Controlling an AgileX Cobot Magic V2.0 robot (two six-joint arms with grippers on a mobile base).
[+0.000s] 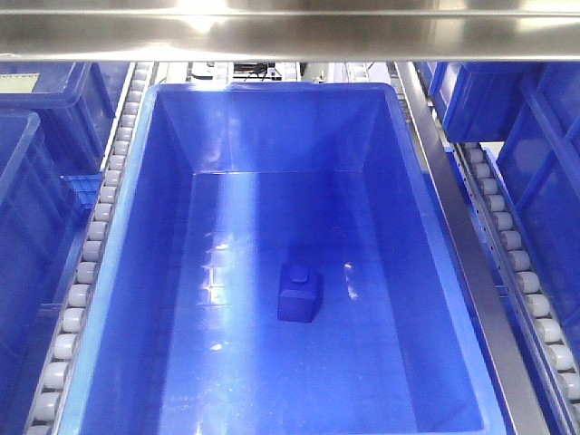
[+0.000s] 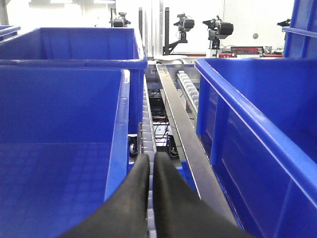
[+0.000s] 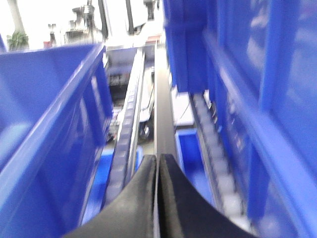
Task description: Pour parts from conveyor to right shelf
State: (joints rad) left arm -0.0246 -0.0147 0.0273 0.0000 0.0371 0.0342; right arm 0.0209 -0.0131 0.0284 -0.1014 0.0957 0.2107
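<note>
Motion blur smears right tool (image 3: 157, 163) view; bins (image 3: 44, 109) indistinct.

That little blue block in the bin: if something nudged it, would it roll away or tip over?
Probably neither. The blue block looks boxy with flat faces, so it should slide, not roll. The bin floor looks glossy, so it may slide easily. It seems rigid, likely light plastic.

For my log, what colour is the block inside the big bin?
Blue, like the bin; block shows best in the front-facing view.

no readable text, no labels, no brands, no numbers, no signs
</note>
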